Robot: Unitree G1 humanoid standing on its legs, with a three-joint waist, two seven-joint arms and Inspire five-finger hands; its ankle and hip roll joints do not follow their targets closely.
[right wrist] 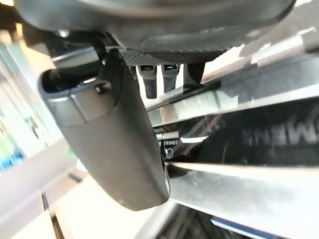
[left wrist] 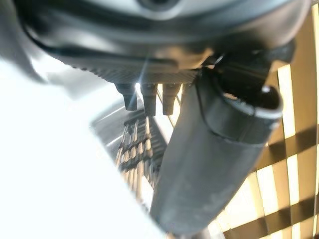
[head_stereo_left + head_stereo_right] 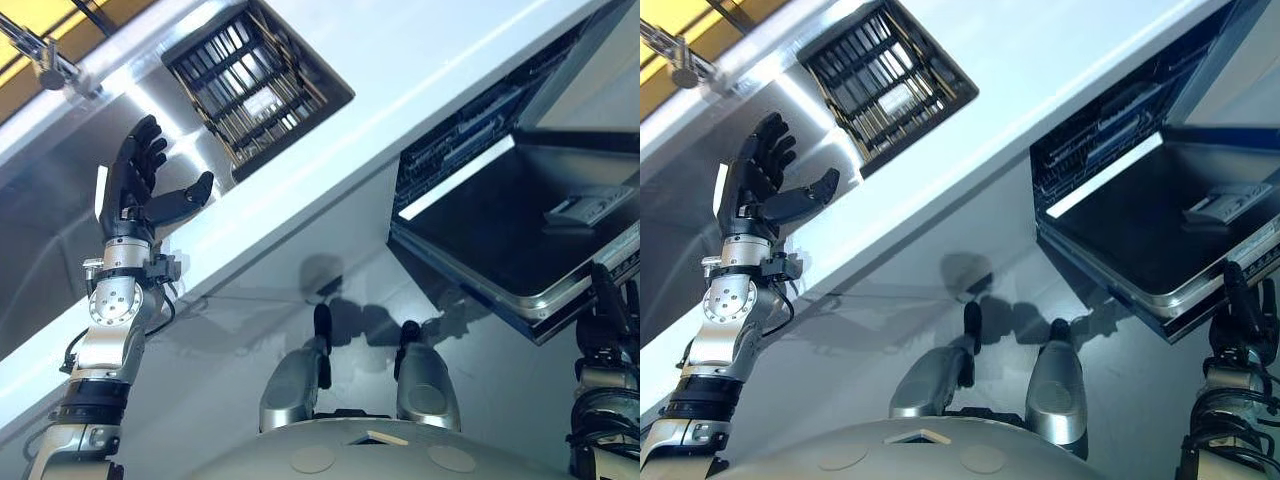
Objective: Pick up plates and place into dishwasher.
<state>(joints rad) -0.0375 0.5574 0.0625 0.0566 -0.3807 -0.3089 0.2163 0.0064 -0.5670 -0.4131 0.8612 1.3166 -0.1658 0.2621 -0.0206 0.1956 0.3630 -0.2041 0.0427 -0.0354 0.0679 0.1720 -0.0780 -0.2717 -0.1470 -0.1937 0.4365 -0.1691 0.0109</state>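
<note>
Dishwasher (image 3: 520, 230) gapes, door dropped; left hand (image 3: 135, 180) spread, holding nothing; right hand (image 3: 605, 305) unclear.

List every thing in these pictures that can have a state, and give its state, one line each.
Dishwasher door: open, folded down.
Dishwasher rack: inside the machine, no plates visible on the part that shows.
Dish rack: sits in the sink, no plates visible in it.
Left hand: raised over the sink, fingers relaxed, holding nothing.
Right hand: at the dishwasher door's edge; grip cannot be told.
</note>
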